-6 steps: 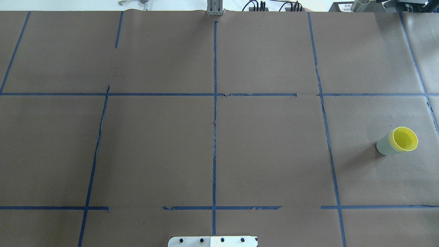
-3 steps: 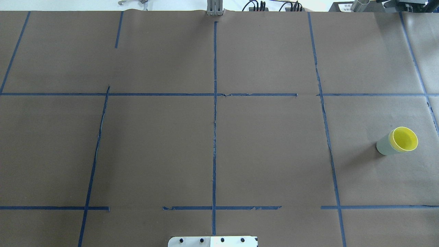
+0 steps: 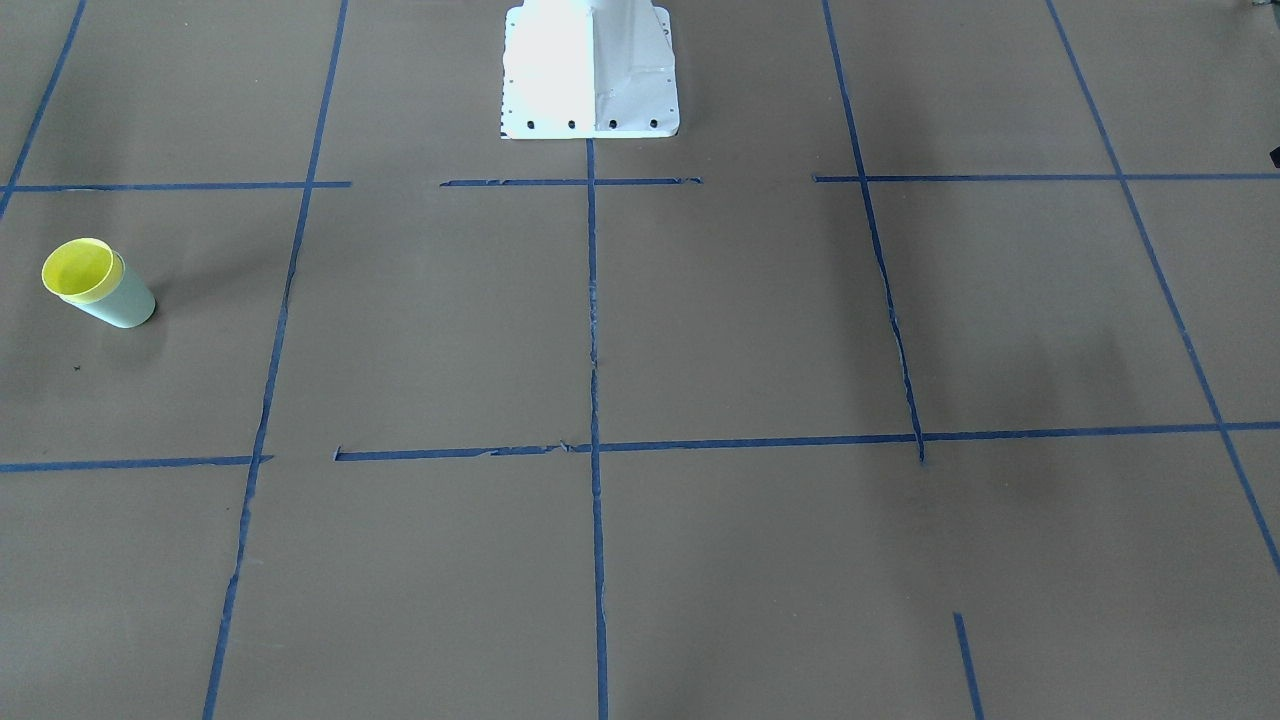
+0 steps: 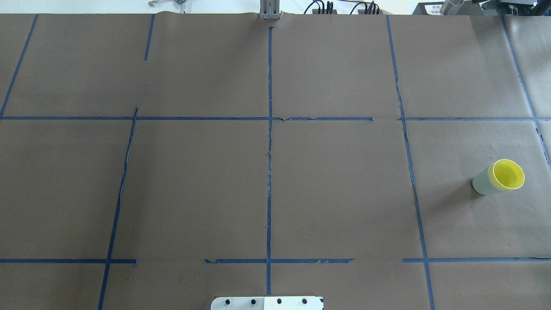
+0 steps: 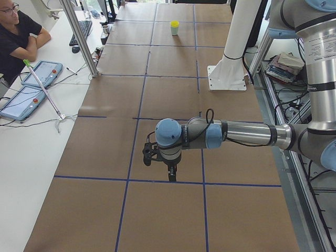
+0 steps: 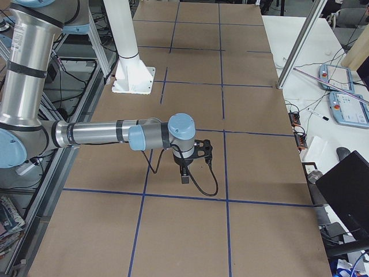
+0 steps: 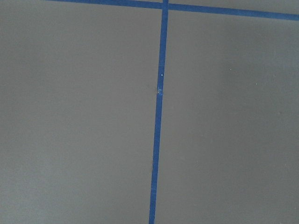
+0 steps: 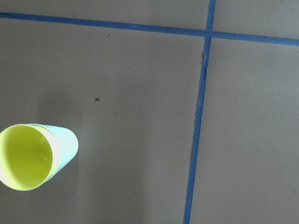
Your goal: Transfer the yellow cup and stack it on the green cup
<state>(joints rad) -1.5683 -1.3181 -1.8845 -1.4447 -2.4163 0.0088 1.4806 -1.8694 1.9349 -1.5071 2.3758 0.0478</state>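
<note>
Yellow cup (image 4: 508,174): sitting nested inside the green cup (image 4: 481,184), with just its rim and inside showing, so the stacking's done.
Green cup: standing upright on the brown paper (image 4: 193,181), far out on the robot's right side, well apart from both arms.
Left gripper (image 5: 171,176): hanging well above the paper and pointing down. Can't tell if the fingers are spread or together.
Right gripper (image 6: 184,176): also pointing down above the paper, near a blue tape line (image 6: 173,197). Can't make out the fingers here either.
</note>
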